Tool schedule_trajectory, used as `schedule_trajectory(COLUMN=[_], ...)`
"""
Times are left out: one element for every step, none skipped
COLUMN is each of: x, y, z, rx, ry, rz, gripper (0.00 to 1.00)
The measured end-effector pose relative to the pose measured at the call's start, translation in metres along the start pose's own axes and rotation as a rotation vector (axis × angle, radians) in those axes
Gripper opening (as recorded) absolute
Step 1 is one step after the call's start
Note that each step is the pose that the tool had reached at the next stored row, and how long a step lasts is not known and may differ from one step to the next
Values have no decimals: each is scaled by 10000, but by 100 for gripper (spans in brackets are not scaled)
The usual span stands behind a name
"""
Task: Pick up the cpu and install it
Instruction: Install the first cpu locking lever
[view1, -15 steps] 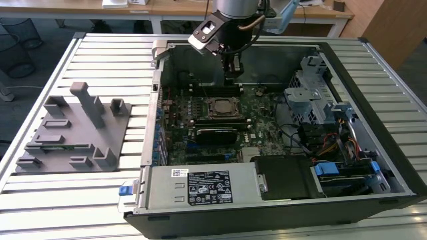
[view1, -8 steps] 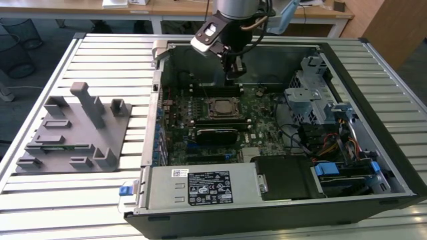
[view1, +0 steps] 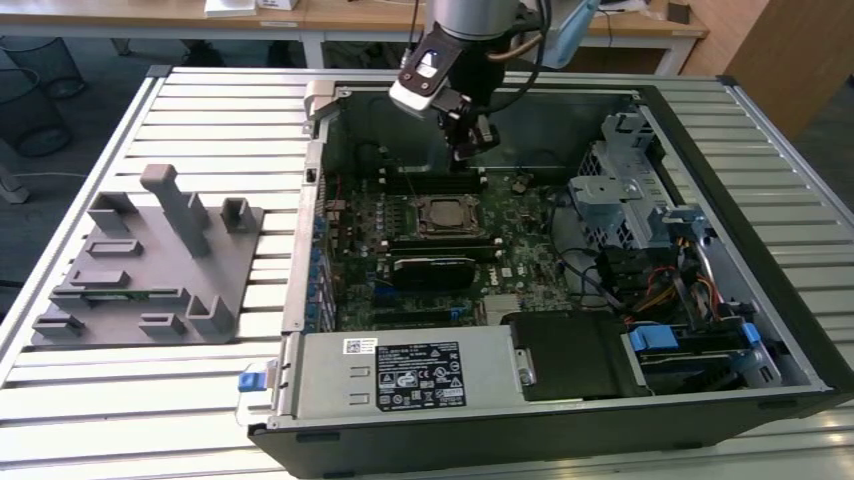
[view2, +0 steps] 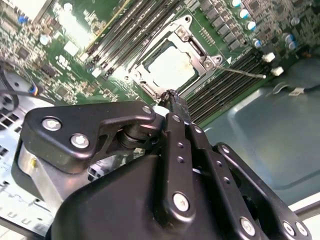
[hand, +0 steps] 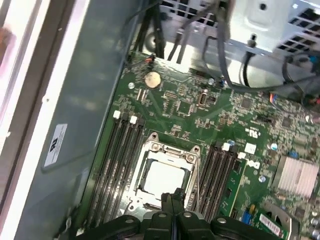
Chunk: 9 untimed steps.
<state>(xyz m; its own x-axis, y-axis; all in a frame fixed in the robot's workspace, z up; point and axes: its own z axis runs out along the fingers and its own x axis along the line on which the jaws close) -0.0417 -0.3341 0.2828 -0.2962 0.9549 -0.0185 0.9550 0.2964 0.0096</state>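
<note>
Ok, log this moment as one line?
gripper: fingers shut, holding nothing, above motherboard | cpu: seated in socket | fixture tray: outside case

Even daylight — glare whitens the cpu (view2: 172, 67).

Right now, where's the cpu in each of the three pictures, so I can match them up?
Exterior view: the cpu sits in the framed socket at the motherboard's middle, below the gripper.
Second wrist view: the pale square beyond the gripper's tips.
First wrist view: the pale square just past the gripper's tips.
Shared landmark: the socket frame with dark memory slots alongside.
</note>
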Motion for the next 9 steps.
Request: schedule_trajectory(x=[0, -1, -2, -4, -5, -5, -5, -5, -5], y=[0, -1, -1, -2, -2, -2, -2, -2, -2], z=[1, 2, 3, 3, 3, 3, 3, 3, 3], rx=[-5, -8, -10, -11, -13, -12, -12, -12, -12], ry=[2, 4, 4, 5, 6, 5, 6, 6, 6], rz=[-135, -256, -368, -448, -479, -494, -506, -530, -572], gripper=[11, 11, 11, 11, 11, 11, 11, 11, 11])
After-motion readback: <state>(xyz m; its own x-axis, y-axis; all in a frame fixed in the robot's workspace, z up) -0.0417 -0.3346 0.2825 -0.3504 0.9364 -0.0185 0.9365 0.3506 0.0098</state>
